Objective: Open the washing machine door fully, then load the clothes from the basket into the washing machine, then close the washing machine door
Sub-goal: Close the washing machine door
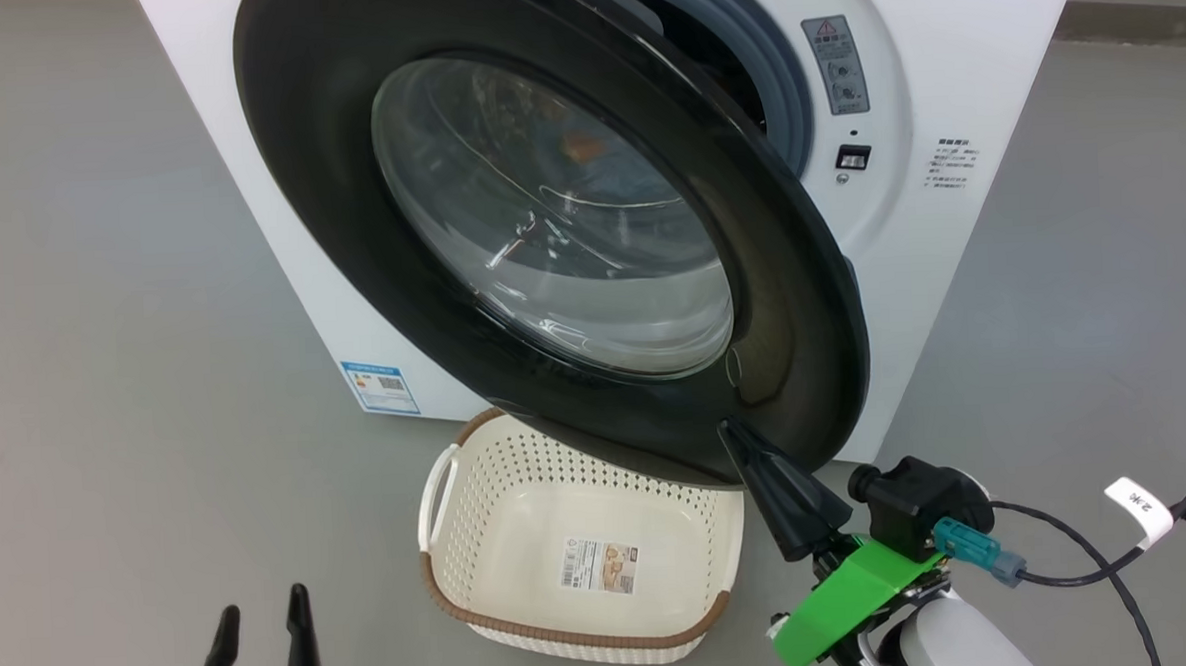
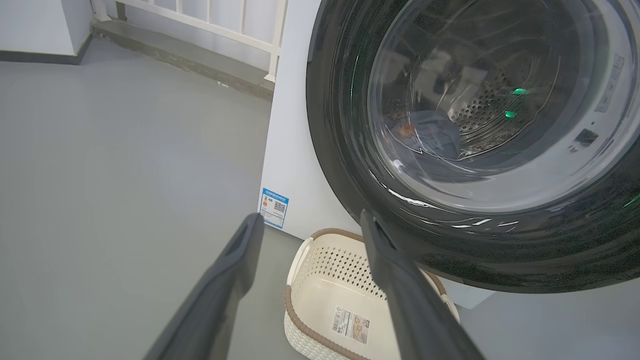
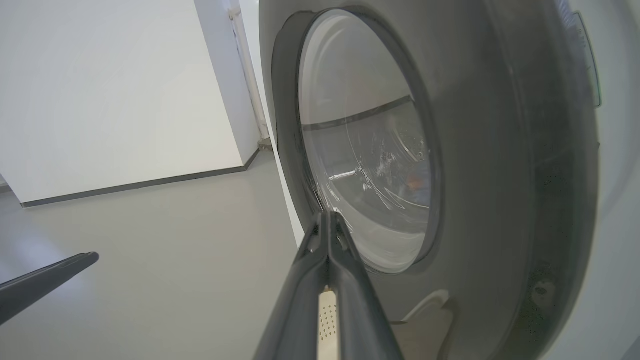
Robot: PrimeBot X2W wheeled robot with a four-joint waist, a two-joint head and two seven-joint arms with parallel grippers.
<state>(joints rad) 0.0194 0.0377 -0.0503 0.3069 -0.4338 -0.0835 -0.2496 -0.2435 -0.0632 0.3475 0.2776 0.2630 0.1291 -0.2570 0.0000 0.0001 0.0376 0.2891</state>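
Floor (image 1: pixel 105 394) grey, smooth; wall (image 3: pixel 100 75) white. Basket (image 1: pixel 479 478) empty, part hidden under part-open door (image 1: pixel 348 234). Clothes (image 2: pixel 430 135) dim behind glass, inside washer (image 1: pixel 950 257). Left end effector (image 1: pixel 263 608) spread, empty; right end effector (image 1: pixel 733 435) closed by door edge.

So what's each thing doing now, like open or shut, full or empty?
washing machine door: partly open.
basket: on the floor, empty.
clothes: in the drum, seen through the door.
left gripper: open, holding nothing.
right gripper: shut, tip by the door's lower edge.
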